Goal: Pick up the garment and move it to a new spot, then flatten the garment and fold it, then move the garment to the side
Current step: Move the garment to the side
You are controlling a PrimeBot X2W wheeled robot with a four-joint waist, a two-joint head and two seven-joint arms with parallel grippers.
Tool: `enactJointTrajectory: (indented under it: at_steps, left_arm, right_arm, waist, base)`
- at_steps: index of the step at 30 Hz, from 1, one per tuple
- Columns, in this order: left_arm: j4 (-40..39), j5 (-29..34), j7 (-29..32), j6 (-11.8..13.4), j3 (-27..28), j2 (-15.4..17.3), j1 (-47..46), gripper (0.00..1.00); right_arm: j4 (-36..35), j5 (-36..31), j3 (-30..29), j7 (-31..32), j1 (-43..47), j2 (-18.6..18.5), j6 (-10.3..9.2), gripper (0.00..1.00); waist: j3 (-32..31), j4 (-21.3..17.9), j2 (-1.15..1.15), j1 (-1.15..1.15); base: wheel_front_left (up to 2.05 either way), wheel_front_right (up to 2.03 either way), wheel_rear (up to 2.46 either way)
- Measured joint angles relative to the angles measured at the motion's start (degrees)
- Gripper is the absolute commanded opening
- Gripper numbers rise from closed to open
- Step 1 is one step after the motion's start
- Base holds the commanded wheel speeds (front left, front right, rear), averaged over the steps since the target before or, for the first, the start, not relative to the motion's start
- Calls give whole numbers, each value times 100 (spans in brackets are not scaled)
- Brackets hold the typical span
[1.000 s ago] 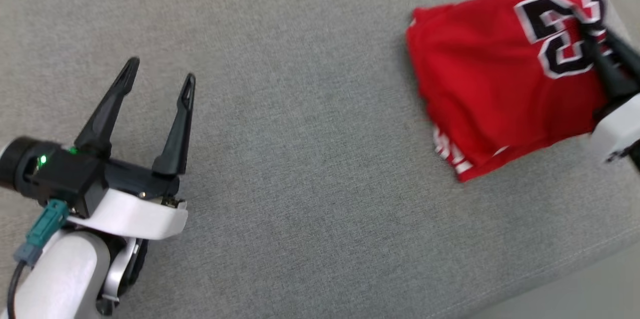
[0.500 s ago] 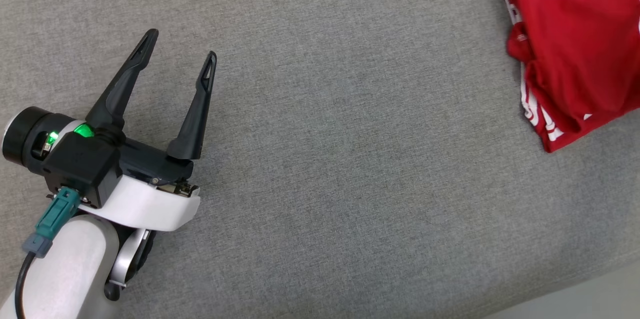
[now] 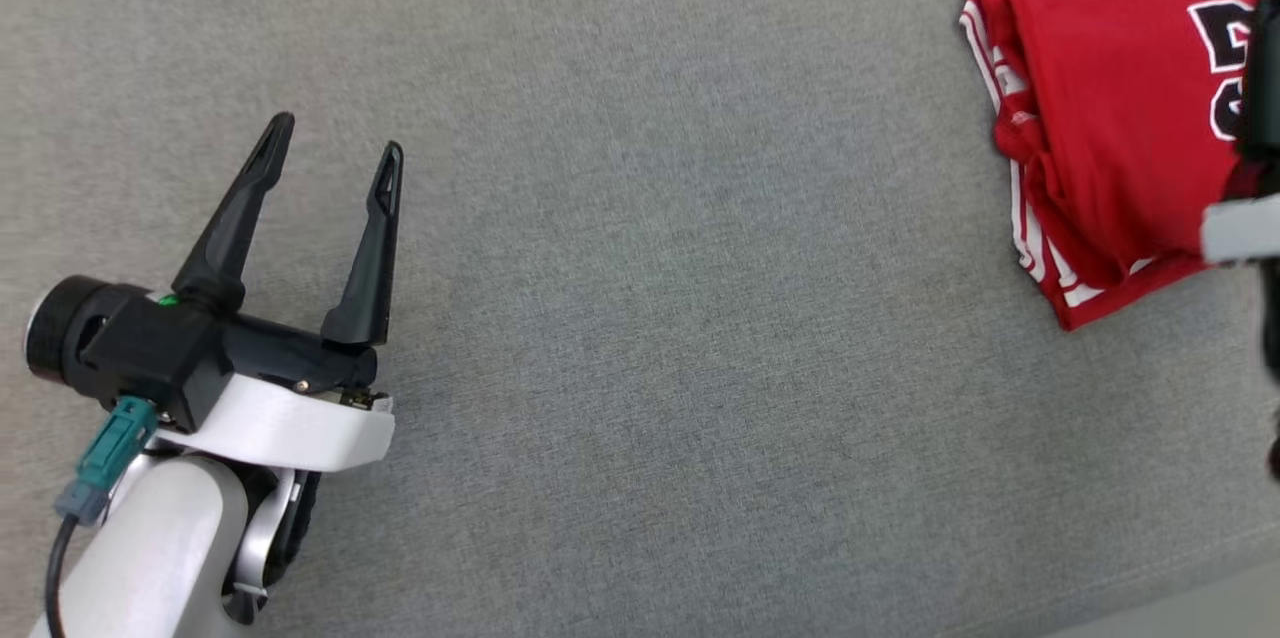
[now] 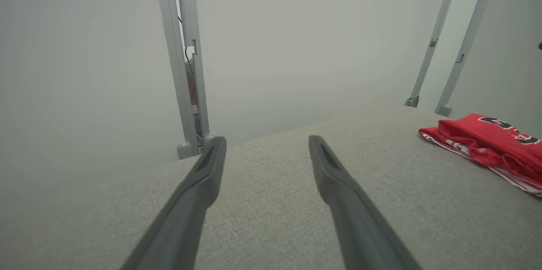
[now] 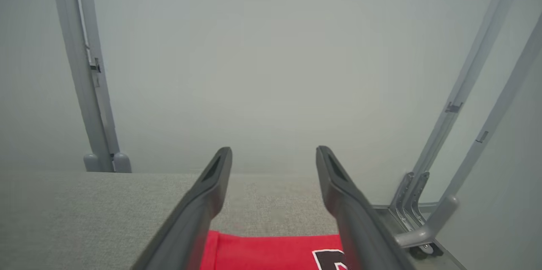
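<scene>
Sitting folded aside, the garment [image 3: 1110, 118] is lying free of the gaping right hand [image 5: 273, 151] and left hand [image 3: 336, 136]; withdrawing seems next.

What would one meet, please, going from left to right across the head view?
left claw, open → bare stretch of grey fabric surface → folded red garment, lying at the right edge

Bright red jersey [image 3: 1100, 118], white stripes along its edge, black numeral outlined in white. Beneath it, a plain flecked grey counter [image 3: 650, 318]. Left gripper [image 3: 335, 138]: matte black fingers [image 3: 365, 258], glossy white cuff [image 3: 280, 428], teal plug [image 3: 105, 453].
</scene>
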Motion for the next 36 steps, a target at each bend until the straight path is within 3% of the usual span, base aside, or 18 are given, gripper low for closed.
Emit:
enactJointTrajectory:
  at_steps: [7, 11, 23, 36]
  left_arm:
    - [60, -158, -140, 129, 78, -127, 282, 100]
    - [105, -216, -201, 244, 183, -104, 581, 100]
    - [261, -338, -289, 515, 259, -147, 1406, 100]
    - [222, -424, -199, 764, 238, -123, 2075, 100]
  right_arm:
    - [-1447, -335, 38, 102, 1305, 966, 0, 100]
    - [-1880, -385, 397, 315, 1964, 1245, 0, 100]
    - [-1944, -310, 571, 656, 3132, 1352, 0, 100]
    - [-2126, -298, 180, 836, 3754, 1356, 0, 100]
  waist:
    - [-533, 311, 0, 0]
    - [-822, 520, 0, 0]
    - [-1766, 897, 0, 0]
    - [-2431, 1016, 0, 0]
  base:
    - [0, 0, 0]
    - [0, 0, 0]
    - [0, 0, 0]
    - [0, 0, 0]
